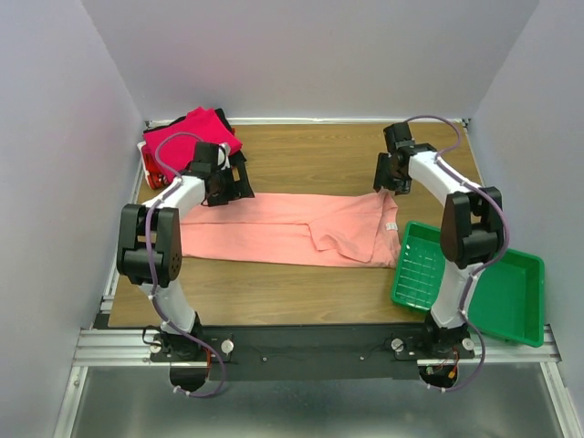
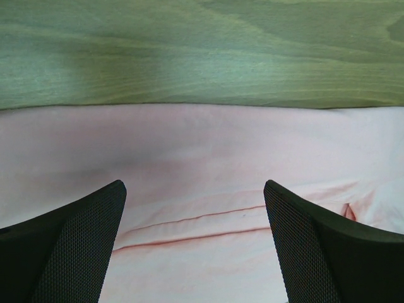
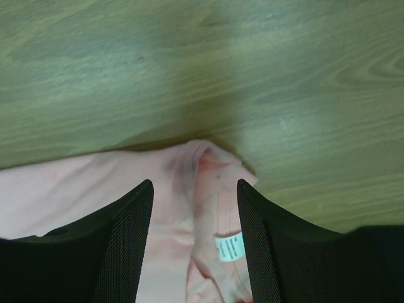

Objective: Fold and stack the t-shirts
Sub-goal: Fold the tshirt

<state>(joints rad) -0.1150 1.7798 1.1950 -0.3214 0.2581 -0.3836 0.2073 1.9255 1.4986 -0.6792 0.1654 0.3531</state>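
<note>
- One green tray (image 1: 516,297) sits at the near right corner of the surface (image 1: 310,155), and part of it overhangs the edge. No cloth is in it.
- One salmon-pink t-shirt (image 1: 274,228) lies mid-surface as a long band running left to right. A loose flap is doubled over right of centre, and the neck label (image 3: 228,247) is at the right end.
- Two tools are both at the band's far edge. The left tool (image 2: 194,189) is spread wide over flat cloth with a seam below it and grips nothing. The right tool (image 3: 194,186) is parted above the collar corner, where the cloth lies slack and is not pinched.
- Step in hand, as I read it, is to take fresh hold for the next fold.
- To do it well, come straight down on the far hem at both ends and catch every layer, not just the top one.
- Lift low and move both ends together so the band stays square. I would smooth the flap first, or it will bunch inside the fold.
- One pile sits in the far left corner with a magenta shirt (image 1: 192,132) on top and a red edge (image 1: 148,157) beneath it. There may be dark cloth behind. I cannot tell how many shirts it holds.
</note>
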